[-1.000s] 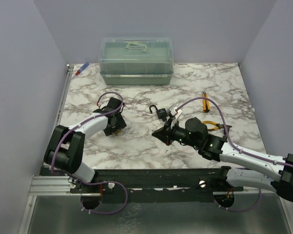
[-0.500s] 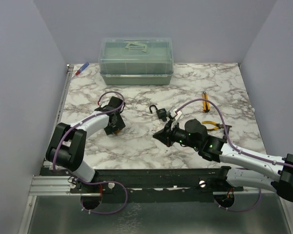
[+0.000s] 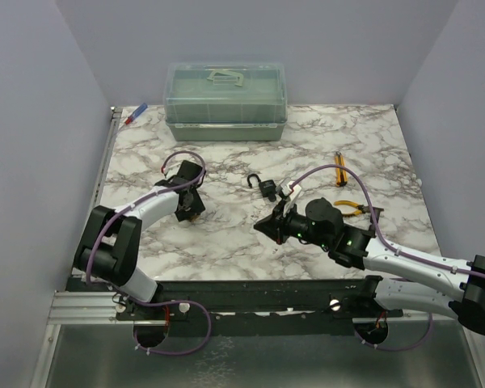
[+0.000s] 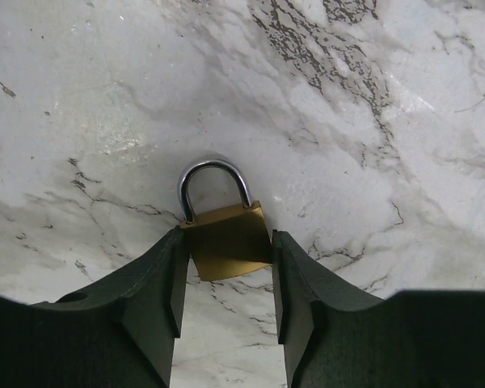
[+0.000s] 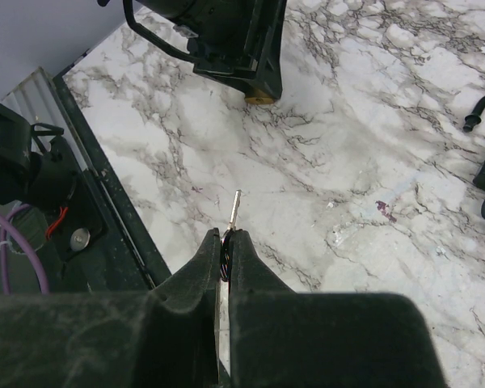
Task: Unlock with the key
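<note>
Brass padlock (image 4: pixel 226 233) gripped on the left, key (image 5: pixel 236 207) pinched on the right

The padlock body is squeezed between the 2 fingers of the left gripper (image 4: pixel 227 246), shackle pointing away over the marble table (image 4: pixel 372 121). A black padlock (image 3: pixel 267 187) is seen mid-table, shackle open. The key's head is clamped in the closed right gripper (image 5: pixel 228 236), blade aimed toward the brass padlock, well apart from it.

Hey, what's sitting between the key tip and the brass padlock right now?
Nothing: only bare marble table lies between the key in the right claw and the brass padlock in the left claw; the right wrist view shows it.
</note>
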`<state>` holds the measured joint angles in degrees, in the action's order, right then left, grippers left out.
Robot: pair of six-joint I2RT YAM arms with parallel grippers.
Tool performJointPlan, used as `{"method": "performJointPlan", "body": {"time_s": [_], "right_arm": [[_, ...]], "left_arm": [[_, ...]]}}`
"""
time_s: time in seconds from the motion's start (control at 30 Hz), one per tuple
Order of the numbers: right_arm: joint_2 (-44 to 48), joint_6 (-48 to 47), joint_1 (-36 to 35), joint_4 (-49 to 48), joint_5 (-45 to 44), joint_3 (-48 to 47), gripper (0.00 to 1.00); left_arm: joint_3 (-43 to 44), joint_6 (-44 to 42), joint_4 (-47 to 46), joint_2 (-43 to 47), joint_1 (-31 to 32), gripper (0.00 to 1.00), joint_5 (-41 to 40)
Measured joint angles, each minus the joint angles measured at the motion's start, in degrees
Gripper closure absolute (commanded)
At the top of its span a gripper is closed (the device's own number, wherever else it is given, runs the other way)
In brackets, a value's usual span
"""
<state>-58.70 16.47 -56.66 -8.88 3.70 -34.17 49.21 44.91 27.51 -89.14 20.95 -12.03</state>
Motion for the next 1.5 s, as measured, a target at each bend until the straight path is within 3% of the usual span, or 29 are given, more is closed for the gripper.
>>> {"method": "performJointPlan", "body": {"time_s": [0.43,0.73,1.5], "right_arm": [[0.6,1.9,0.0,-0.1,0.0,0.0,1.0],[4.0,6.7,0.0,-1.5,0.0,-0.2,1.0],[2.8,13.4,0.0,-6.1,0.3,-0.8,1.0]], "left_arm": [[-1.8,1.8,-4.7,14.4,-0.3,1.0,11.8],[-0.9,8.5,-8.0,20.2,-0.4,1.0,23.4],[-0.8,22.3,-18.6,25.1,-1.7,1.0,38.9]]}}
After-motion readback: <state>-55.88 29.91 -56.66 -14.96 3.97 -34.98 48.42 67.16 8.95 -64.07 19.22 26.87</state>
